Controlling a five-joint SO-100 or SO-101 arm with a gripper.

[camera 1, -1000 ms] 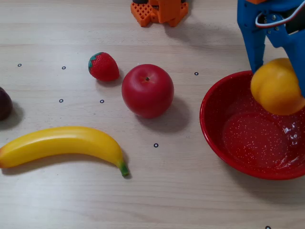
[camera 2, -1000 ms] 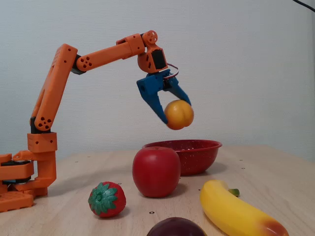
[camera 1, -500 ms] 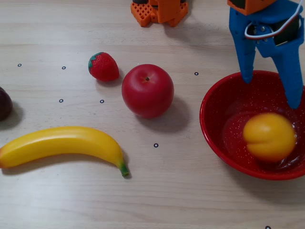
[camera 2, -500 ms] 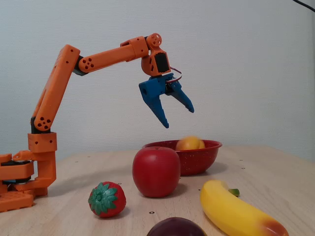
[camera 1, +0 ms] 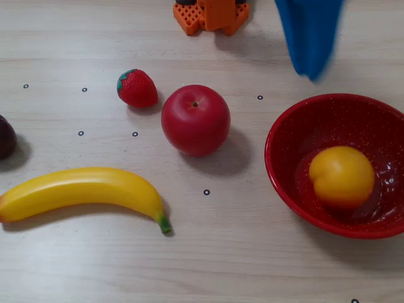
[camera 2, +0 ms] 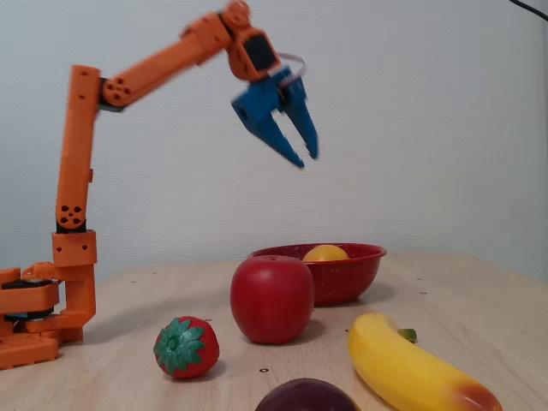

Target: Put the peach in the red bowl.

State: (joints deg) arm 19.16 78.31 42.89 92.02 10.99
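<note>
Fingers of the blue gripper (camera 2: 300, 154) hang high above the tabletop (camera 2: 479, 300) in the fixed view, parted by a narrow gap and carrying nothing; the orange arm (camera 2: 145, 73) slants up from its base at the left. In the overhead view only a blurred blue part of the gripper (camera 1: 310, 69) shows at the far edge, cut off by the frame, so the spread of the jaws cannot be read there.

Below and to the right sits the red bowl (camera 1: 278, 165), and the peach (camera 1: 341, 177) lies inside it, against the bottom and a little toward the near wall. By these pictures the task looks done.

Judged by its even gloss and clean moulded shape, the peach is probably hollow plastic: light, stiff, and slippery enough to squirt out of a narrow pinch. If it needed taking again, a hold across its widest part from above would seem safest, since the bowl's wall blocks any side approach.

In the fixed view only the top of the peach (camera 2: 325, 253) rises over the bowl's rim (camera 2: 360, 251), and the red apple (camera 2: 271, 298) covers the bowl's left part. A strawberry (camera 1: 137, 88) lies just left of the apple (camera 1: 196, 120), and a banana (camera 1: 85, 190) nearer. A dark fruit (camera 1: 6, 136) is cut off at the left edge, and its kind cannot be told.
</note>
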